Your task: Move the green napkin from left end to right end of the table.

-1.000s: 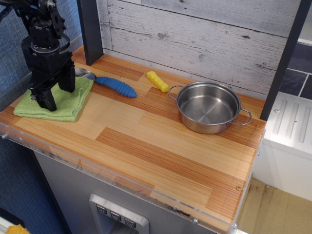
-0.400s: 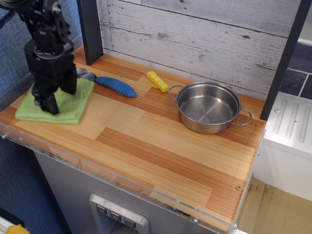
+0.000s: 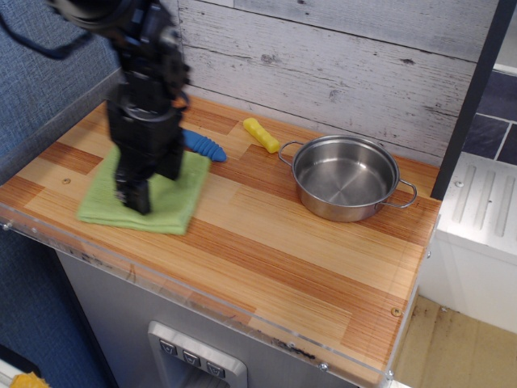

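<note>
The green napkin (image 3: pixel 176 208) lies flat on the wooden table (image 3: pixel 283 250), left of the middle. My gripper (image 3: pixel 149 190) points straight down onto the napkin's centre. Its dark fingers (image 3: pixel 133 196) press into the cloth but stay wide open. The arm is motion-blurred and hides the napkin's middle and back edge. The steel pot (image 3: pixel 346 176) stands at the right end of the table, well apart from the napkin.
A blue-handled utensil (image 3: pixel 207 147) lies just behind the napkin, partly hidden by the arm. A yellow piece (image 3: pixel 260 134) lies near the back wall beside the pot's handle. A white slatted unit (image 3: pixel 485 212) stands beyond the table's right end.
The gripper has moved right and a little toward the front, dragging the napkin with it from the far left end. The utensil, yellow piece and pot have not moved.
</note>
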`<state>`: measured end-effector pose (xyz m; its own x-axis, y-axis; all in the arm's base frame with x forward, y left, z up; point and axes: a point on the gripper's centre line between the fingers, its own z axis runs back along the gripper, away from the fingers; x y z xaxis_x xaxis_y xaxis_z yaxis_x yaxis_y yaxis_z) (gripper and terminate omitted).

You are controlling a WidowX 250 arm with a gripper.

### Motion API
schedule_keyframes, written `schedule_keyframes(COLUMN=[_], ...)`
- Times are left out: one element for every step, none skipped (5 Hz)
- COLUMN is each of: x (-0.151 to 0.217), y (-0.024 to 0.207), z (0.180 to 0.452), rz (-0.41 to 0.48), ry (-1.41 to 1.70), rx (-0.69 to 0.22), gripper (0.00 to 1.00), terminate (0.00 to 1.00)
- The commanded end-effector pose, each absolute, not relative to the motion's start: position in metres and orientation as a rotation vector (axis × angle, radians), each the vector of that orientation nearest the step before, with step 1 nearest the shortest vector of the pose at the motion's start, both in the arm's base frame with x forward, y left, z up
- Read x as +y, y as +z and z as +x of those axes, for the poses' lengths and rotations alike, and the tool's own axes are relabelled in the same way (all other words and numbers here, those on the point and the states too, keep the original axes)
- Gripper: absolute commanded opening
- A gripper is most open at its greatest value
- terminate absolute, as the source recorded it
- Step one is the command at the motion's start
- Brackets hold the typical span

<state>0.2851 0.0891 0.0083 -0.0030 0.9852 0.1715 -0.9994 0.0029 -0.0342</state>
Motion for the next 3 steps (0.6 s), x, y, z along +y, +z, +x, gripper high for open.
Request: schedule_keyframes(x=[0.017, -0.015, -0.043], y=[0.022, 0.023, 0.024], z=[0.296, 0.299, 0.295], rz=[0.077, 0.054, 0.047], ry=[1.459, 1.419, 1.388], rx=[-0.212, -0.218, -0.202], gripper=[1.00, 1.00, 1.00], terminate=[0.00, 0.00, 0.00])
